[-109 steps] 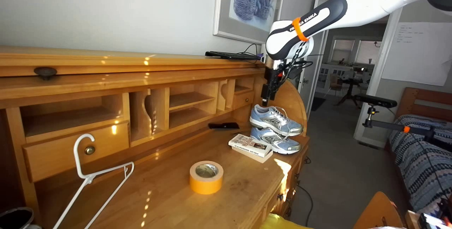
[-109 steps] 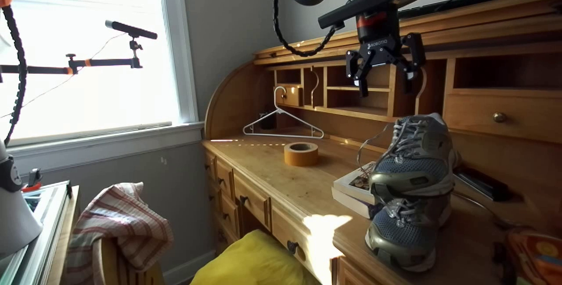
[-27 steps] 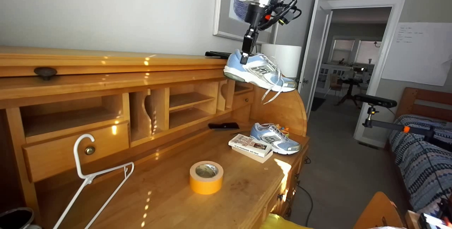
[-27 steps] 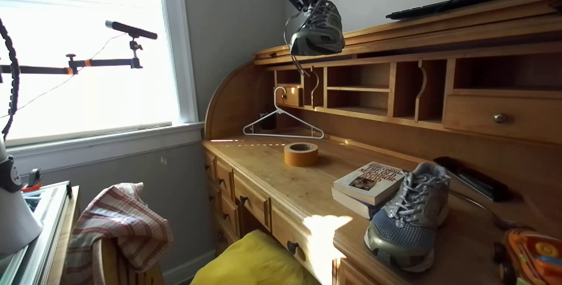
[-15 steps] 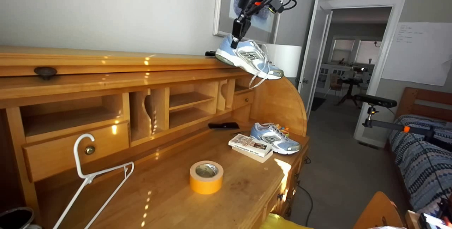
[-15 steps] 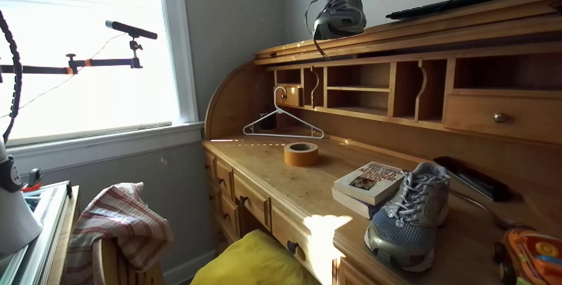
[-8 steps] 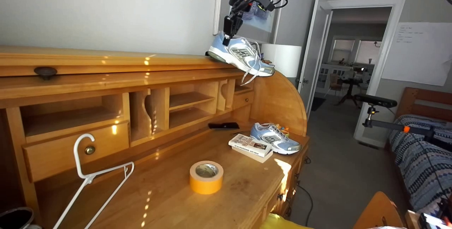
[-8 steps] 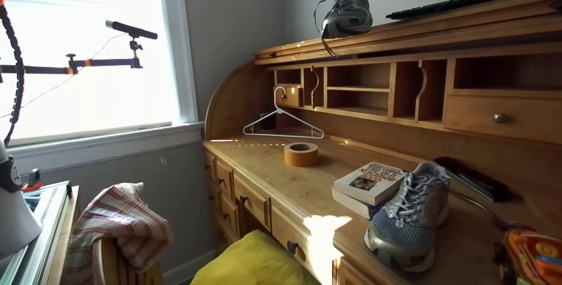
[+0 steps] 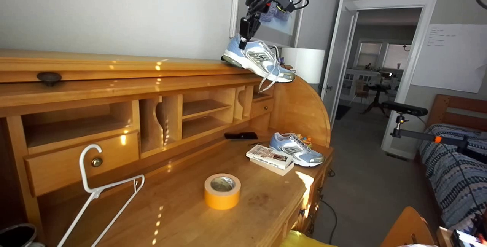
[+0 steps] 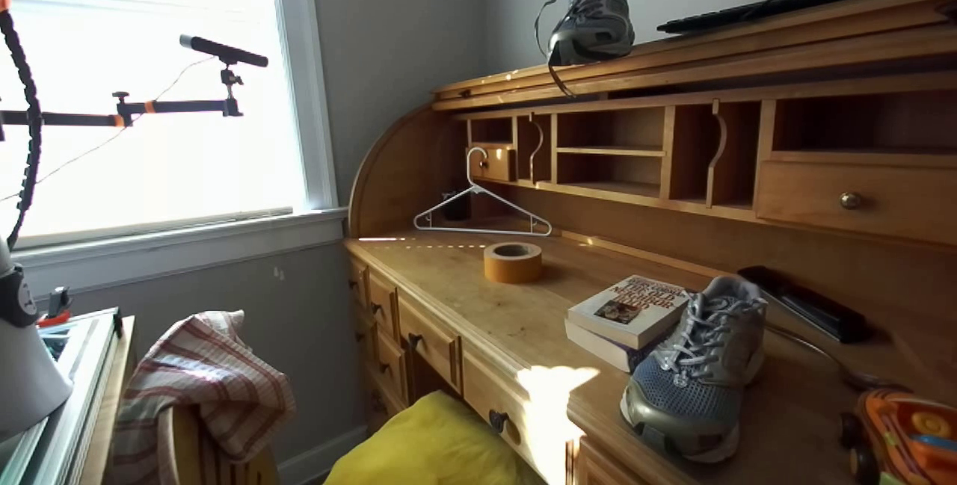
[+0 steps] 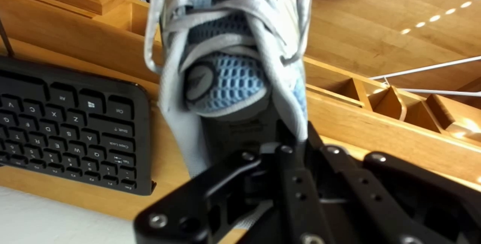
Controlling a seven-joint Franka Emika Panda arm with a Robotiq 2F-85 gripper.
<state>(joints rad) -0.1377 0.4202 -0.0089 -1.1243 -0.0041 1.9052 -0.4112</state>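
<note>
A light blue and silver sneaker (image 9: 262, 56) is held roughly level at the top of the wooden desk, its loose lace dangling. My gripper (image 9: 243, 44) is shut on the rim of its opening; in the wrist view one finger (image 11: 285, 129) goes inside the shoe and the other lies outside. The sneaker (image 10: 594, 25) shows toe-first over the top ledge (image 10: 516, 81); whether its sole touches the ledge I cannot tell. The matching sneaker (image 10: 691, 380) stands on the desktop beside two stacked books (image 10: 628, 313).
A black keyboard (image 11: 67, 123) lies on the top ledge close to the held sneaker. An orange tape roll (image 9: 222, 197), a white hanger (image 9: 97, 192), a black object (image 9: 241, 136) and a toy car (image 10: 912, 433) are on the desk. A white lampshade (image 9: 306, 62) stands behind.
Earlier my gripper stood open above the two stacked sneakers. It has since closed on the upper one and lifted it to the top ledge; over the last half second it has barely moved.
</note>
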